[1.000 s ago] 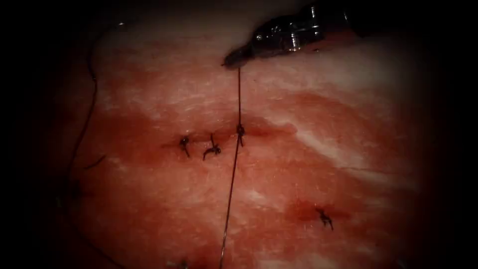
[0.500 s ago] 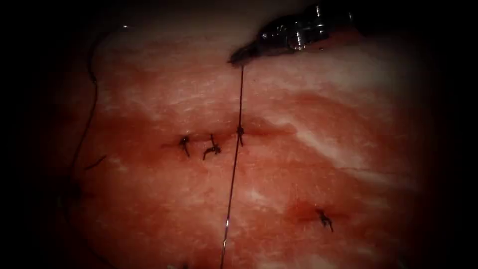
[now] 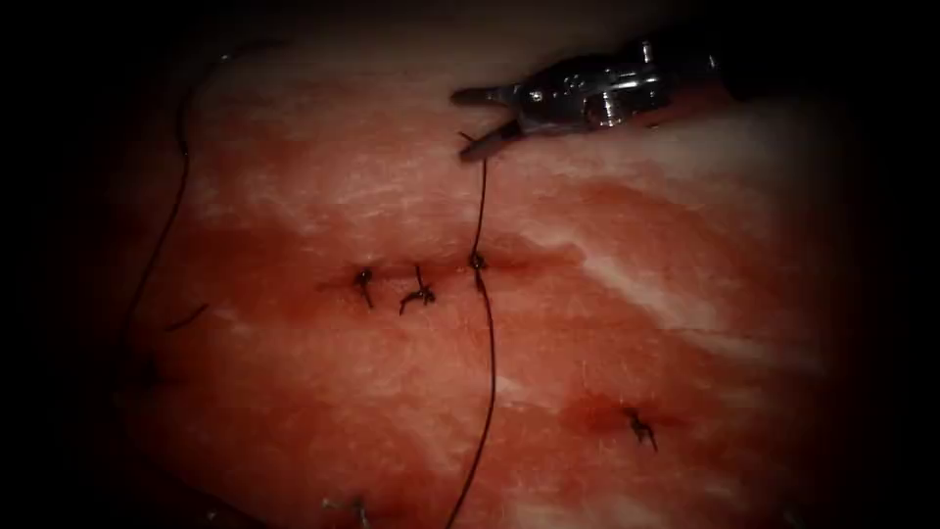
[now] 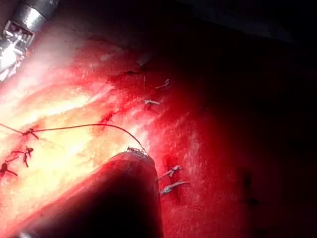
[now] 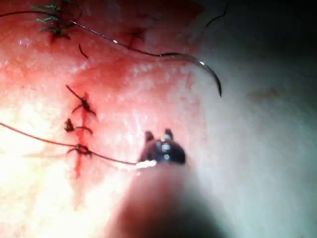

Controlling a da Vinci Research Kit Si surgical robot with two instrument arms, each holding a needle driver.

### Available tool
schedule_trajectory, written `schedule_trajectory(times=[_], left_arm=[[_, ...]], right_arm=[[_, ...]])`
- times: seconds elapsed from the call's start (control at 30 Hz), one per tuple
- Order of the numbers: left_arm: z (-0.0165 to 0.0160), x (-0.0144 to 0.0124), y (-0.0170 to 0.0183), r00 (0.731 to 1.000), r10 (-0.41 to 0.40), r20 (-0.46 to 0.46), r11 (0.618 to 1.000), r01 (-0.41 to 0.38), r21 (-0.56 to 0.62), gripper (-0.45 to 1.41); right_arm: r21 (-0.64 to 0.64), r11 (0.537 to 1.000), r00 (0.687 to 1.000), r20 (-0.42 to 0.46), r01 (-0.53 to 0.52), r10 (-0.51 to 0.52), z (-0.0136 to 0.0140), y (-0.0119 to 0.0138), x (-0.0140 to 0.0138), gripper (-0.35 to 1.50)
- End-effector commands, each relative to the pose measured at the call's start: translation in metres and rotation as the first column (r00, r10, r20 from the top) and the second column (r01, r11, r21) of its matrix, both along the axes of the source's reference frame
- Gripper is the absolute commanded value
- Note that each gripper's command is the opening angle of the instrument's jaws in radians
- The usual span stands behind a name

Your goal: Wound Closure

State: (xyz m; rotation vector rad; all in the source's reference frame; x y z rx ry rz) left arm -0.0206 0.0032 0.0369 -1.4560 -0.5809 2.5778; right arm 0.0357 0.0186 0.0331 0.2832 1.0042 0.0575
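i saw the needle (image 5: 198, 64) lying free on the tissue (image 3: 685, 245), left of the cut (image 3: 431, 269), thread (image 3: 487, 382) trailing from it. the thread had gone slack through the newest knot (image 3: 476, 261). my right tool (image 3: 480, 122) had let go of it, jaws apart and empty; left tool (image 4: 114, 198): jaws hidden, couldn't tell.

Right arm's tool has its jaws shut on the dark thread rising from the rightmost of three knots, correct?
No. The endoscope view shows the right arm's silver needle driver with jaws open; the dark thread does rise from that knot.
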Motion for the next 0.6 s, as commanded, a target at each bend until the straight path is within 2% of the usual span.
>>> schedule_trajectory(times=[0.03,0.07,0.1,0.17,0.27,0.3,0.33,0.43,0.6], left_arm=[[0.0006,-0.0004,-0.0004,1.0,0.002,-0.001,1.0,-0.002,0.002,-0.45],[0.0002,-0.0002,0.0006,1.0,-0.009,-0.001,1.0,0.009,-0.007,-0.45],[-0.0009,0.0004,0.0038,0.999,-0.038,-0.002,0.999,0.038,-0.039,-0.45],[-0.0012,0.0006,0.0048,0.999,-0.048,0.002,0.998,0.048,-0.046,-0.45],[-0.0017,0.0016,0.0103,0.994,-0.108,-0.034,0.987,0.103,-0.126,-0.45],[-0.0017,0.0016,0.0103,0.994,-0.108,-0.034,0.987,0.103,-0.126,-0.45],[-0.0016,0.0018,0.012,0.99,-0.135,-0.047,0.982,0.128,-0.137,-0.45],[-0.0004,0.0018,0.015,0.985,-0.161,-0.063,0.974,0.149,-0.169,-0.45],[0.0014,0.0015,0.0169,0.983,-0.171,-0.066,0.973,0.158,-0.169,-0.45]], right_arm=[[0.003,1.0,1.0,0.001,-0.008,0.008,0.0005,-0.0005,-0.0002,1.21],[0.003,1.0,1.0,-0.002,-0.023,0.023,0.0005,-0.0005,-0.0007,1.25],[0.003,0.998,0.998,-0.008,-0.064,0.064,0.0005,-0.0006,-0.0029,1.3],[0.002,0.997,0.997,-0.009,-0.076,0.076,0.0004,-0.0006,-0.0036,1.3],[-0.007,0.987,0.987,-0.013,-0.163,0.163,-0.0001,-0.0018,-0.0072,1.28],[-0.007,0.987,0.987,-0.013,-0.163,0.163,-0.0001,-0.0018,-0.0072,1.28],[-0.012,0.982,0.982,-0.017,-0.19,0.19,-0.0006,-0.0028,-0.0081,1.23],[-0.016,0.976,0.975,-0.037,-0.219,0.218,-0.0017,-0.0046,-0.0081,1.18],[-0.025,0.97,0.969,-0.066,-0.241,0.239,-0.0025,-0.0055,-0.0071,1.0]])
